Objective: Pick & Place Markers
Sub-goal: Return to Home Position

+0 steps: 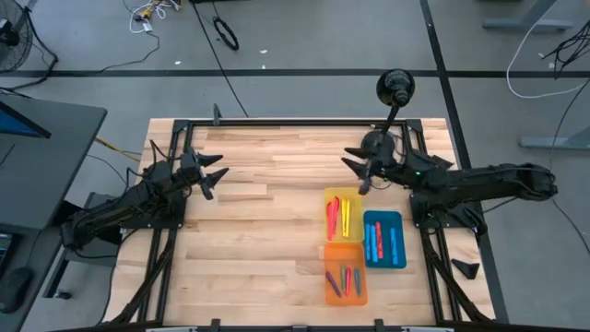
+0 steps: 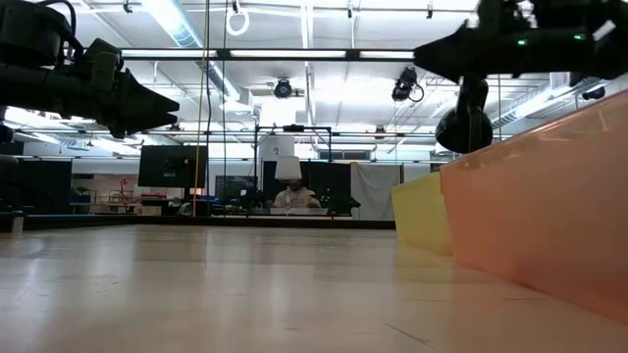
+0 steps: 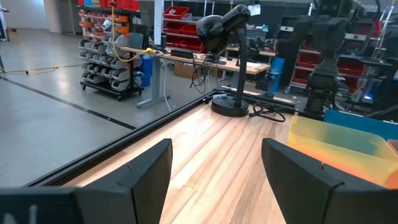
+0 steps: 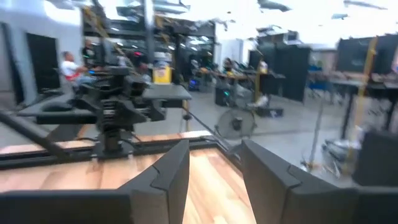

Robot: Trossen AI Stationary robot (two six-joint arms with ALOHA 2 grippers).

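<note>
Black arms [image 1: 120, 210], wedge-shaped fingers [image 3: 146, 177] (green light [image 1: 417, 171], right).

Robotics lab or workshop in an industrial hall: concrete floor [image 1: 304, 97] with loose cables [image 1: 226, 35], framed wooden table [image 1: 267, 231], parts racks with bins [image 3: 109, 65], red storage shelving [image 3: 183, 22], workbench [image 3: 186, 56], strip lights [image 2: 167, 15] overhead, monitor [image 2: 165, 167], person [image 4: 69, 65] seated at back.

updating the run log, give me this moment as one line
markers in yellow tray, blue tray, orange tray | left gripper open, empty, raised at table's left | right gripper open, empty, raised beyond yellow tray
</note>
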